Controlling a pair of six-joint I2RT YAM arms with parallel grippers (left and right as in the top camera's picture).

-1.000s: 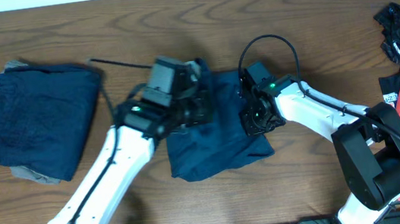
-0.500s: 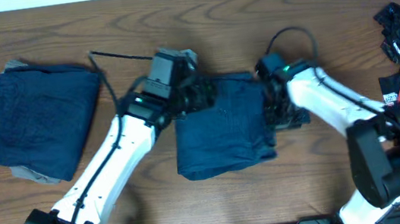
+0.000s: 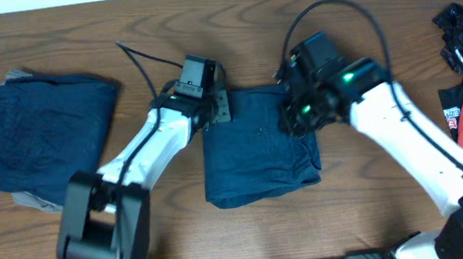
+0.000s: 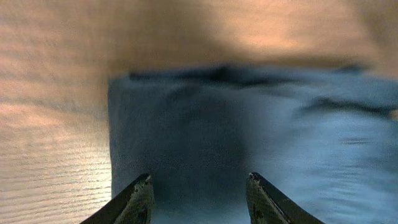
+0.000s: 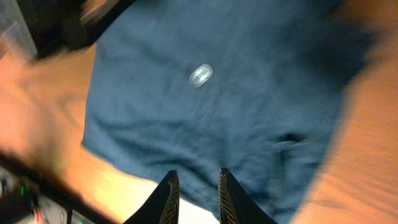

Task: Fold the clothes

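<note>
Dark blue folded cloth garment (image 3: 256, 148) lies flat mid-bench (image 3: 358, 8), squarer than a second ago. The left fingers (image 4: 138, 199), spread and empty, have drawn back to its upper-left corner. The right fingers (image 5: 169, 196), slightly parted and empty, have shifted to its upper-right corner.
</note>
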